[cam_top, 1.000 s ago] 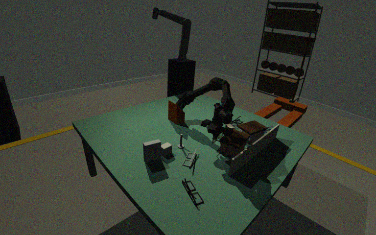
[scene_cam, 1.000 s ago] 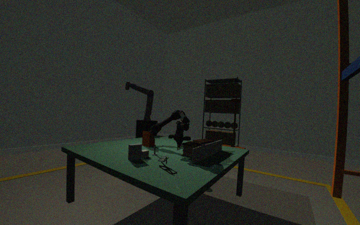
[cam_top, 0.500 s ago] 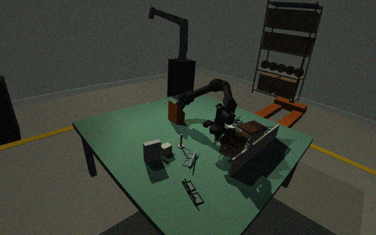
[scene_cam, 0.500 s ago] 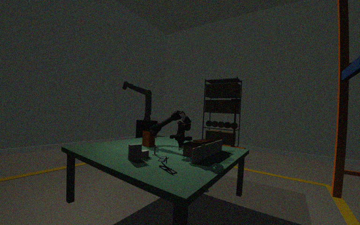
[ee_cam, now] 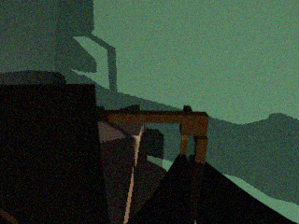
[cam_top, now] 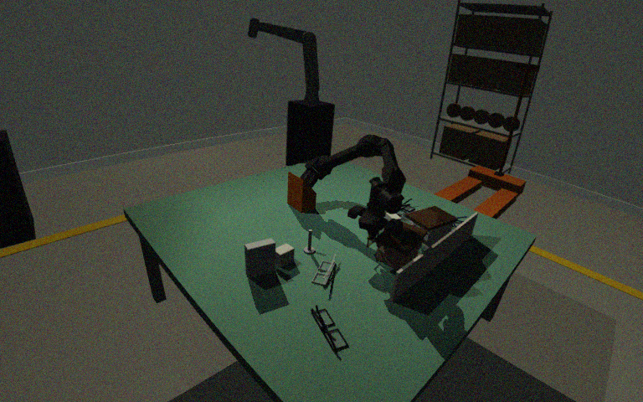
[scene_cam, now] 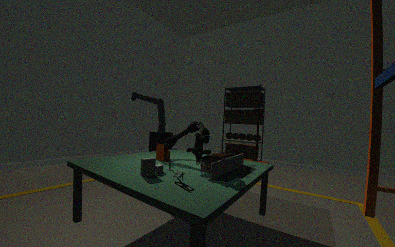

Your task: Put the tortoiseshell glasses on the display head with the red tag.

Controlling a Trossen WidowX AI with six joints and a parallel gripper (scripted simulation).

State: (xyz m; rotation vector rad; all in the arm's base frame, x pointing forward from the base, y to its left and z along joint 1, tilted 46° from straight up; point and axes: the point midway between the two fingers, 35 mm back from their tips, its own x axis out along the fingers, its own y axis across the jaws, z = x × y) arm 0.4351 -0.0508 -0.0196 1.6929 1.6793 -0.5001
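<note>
My gripper (cam_top: 369, 240) (scene_cam: 198, 161) (ee_cam: 186, 162) is shut on the tortoiseshell glasses (ee_cam: 193, 125), at a corner of the frame. In the wrist view their brown bar runs left from the fingertips, across a display head (ee_cam: 117, 173), and passes out of sight at a large dark shape on the left. Touching or apart cannot be told. In the top view the gripper is just left of a brown head-like shape (cam_top: 397, 252) beside the long grey panel. A second brown shape (cam_top: 432, 216) is farther back. The red tag cannot be made out.
The grey panel (cam_top: 452, 244) (scene_cam: 227, 166) stands right of the gripper. Pale glasses (cam_top: 322, 274) and dark glasses (cam_top: 330, 327) (scene_cam: 183, 184) lie nearer the front. A thin post (cam_top: 309, 241), a tall grey block (cam_top: 259, 258) and a small block (cam_top: 285, 255) stand left.
</note>
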